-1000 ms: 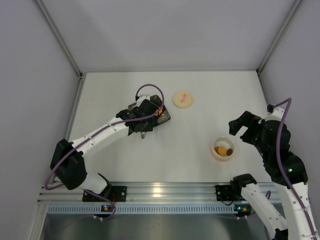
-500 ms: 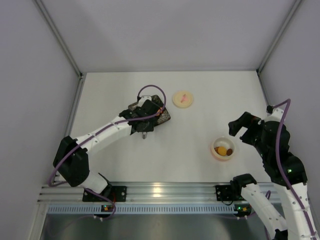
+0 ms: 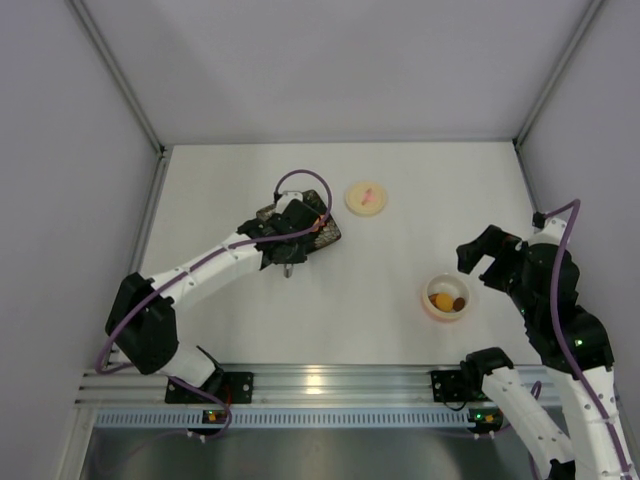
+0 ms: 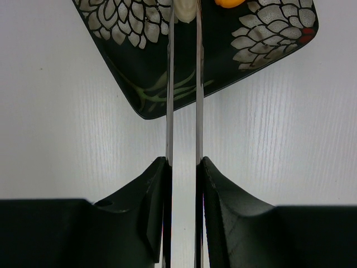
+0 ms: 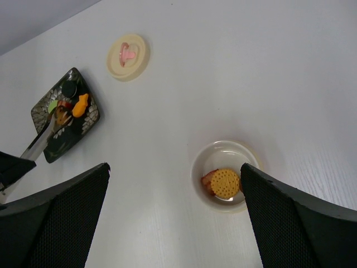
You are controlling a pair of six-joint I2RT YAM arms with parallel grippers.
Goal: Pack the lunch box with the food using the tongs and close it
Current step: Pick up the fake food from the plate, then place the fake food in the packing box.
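My left gripper (image 4: pixel 183 162) is shut on the silvery tongs (image 4: pixel 169 111), whose two arms run nearly parallel out over the dark flowered plate (image 4: pixel 139 84). A cream piece of food (image 4: pixel 184 6) sits between the tong tips, with an orange piece (image 4: pixel 230 2) beside it. In the right wrist view, more food lies on the plate (image 5: pixel 58 142): orange (image 5: pixel 81 105), green (image 5: pixel 53 105) and a dark round piece (image 5: pixel 69 88). The lunch box (image 3: pixel 447 297) stands open at the right and holds a round cookie (image 5: pixel 225 182) and a reddish piece. My right gripper (image 5: pixel 174 165) hangs open above it, empty.
The cream lid (image 3: pixel 366 197) with its pink mark lies flat to the right of the plate, toward the back of the table. White walls close in the table on the left, back and right. The metal rail with the arm bases (image 3: pixel 320 385) runs along the near edge.
The left arm shifted slightly toward the plate and then held. The tongs have been squeezed narrower. The right arm has barely moved.
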